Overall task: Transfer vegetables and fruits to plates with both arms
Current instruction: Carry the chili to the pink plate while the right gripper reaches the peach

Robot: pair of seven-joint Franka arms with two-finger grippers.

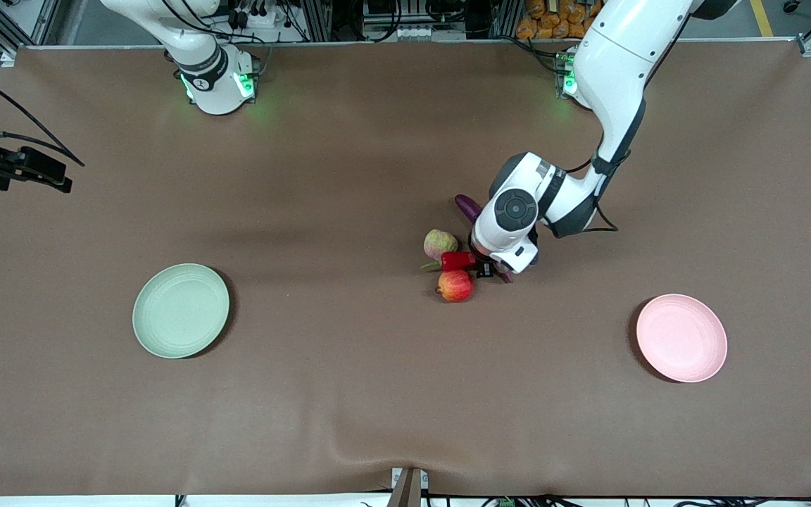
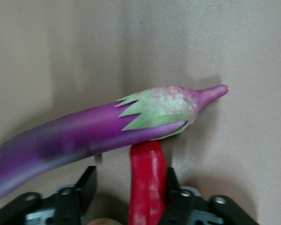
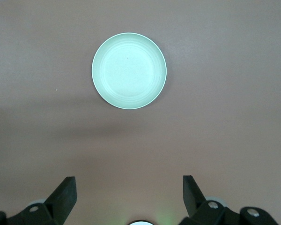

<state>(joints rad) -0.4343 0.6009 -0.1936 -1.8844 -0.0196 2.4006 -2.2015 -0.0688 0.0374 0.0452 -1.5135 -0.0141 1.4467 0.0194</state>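
My left gripper point(image 1: 488, 269) point(image 2: 131, 177) is open and low at the middle of the table, its fingers astride the red chili pepper point(image 1: 456, 261) point(image 2: 147, 185); one finger touches it and the other stands apart. The purple eggplant point(image 1: 467, 206) point(image 2: 84, 136) lies across the chili's end, mostly hidden under the left wrist in the front view. The yellow-green fruit point(image 1: 440, 243) and the red apple-like fruit point(image 1: 455, 286) sit on either side of the chili. My right gripper point(image 1: 53, 179) point(image 3: 129, 183) is open and empty, high at the right arm's end of the table, with the mint green plate point(image 1: 180, 310) point(image 3: 129, 70) in its view.
The pink plate point(image 1: 681, 338) lies toward the left arm's end of the table, nearer the front camera than the fruits. Both plates hold nothing. The brown table cover point(image 1: 405, 408) spreads wide around them.
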